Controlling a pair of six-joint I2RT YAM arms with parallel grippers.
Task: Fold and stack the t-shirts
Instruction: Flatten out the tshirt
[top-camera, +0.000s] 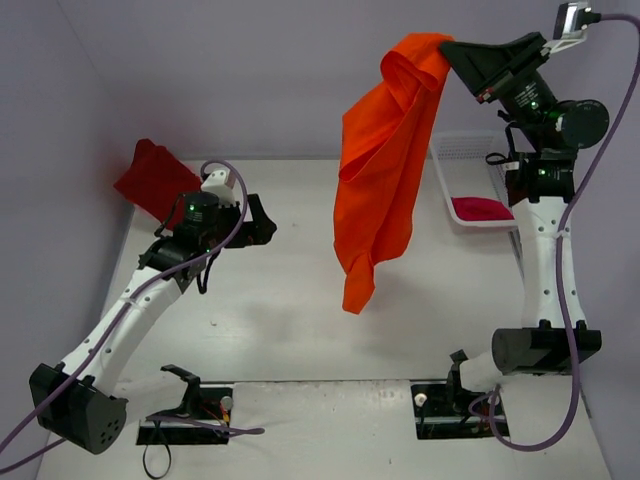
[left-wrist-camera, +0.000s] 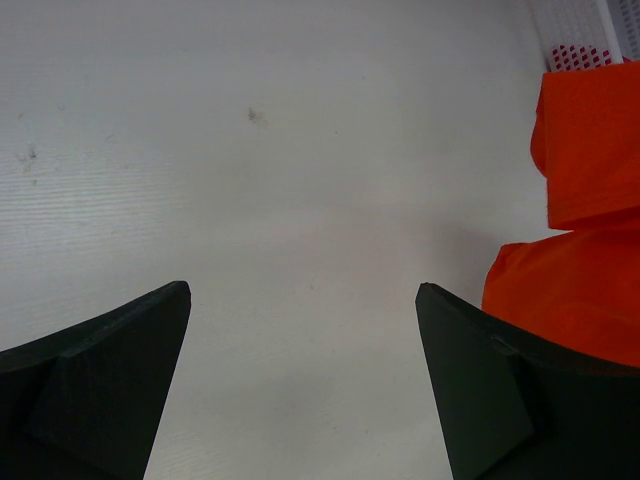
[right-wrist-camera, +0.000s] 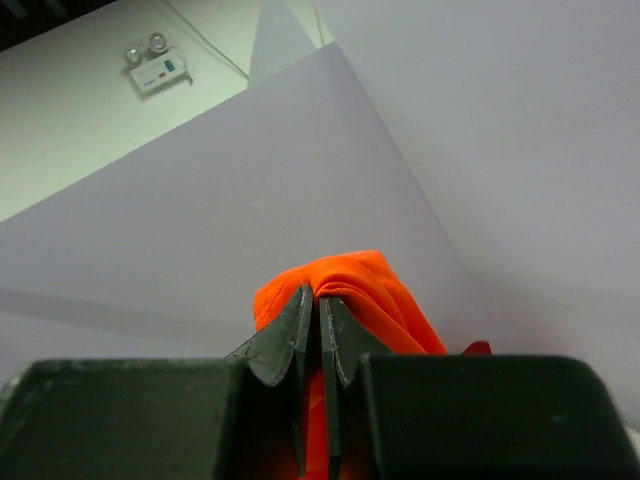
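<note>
The orange shirt (top-camera: 385, 170) hangs bunched in long folds from the right gripper (top-camera: 447, 48), right of centre. The dark red shirt (top-camera: 155, 180) lies crumpled at the far left. The pink shirt (top-camera: 482, 208) lies in the basket (top-camera: 462, 150), far right.

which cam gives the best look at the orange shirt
The top external view: it shows the whole orange t-shirt hanging from the raised right gripper. The left wrist view catches only a part at its right edge; the right wrist view only a bunched bit pinched in its shut jaws.
</note>
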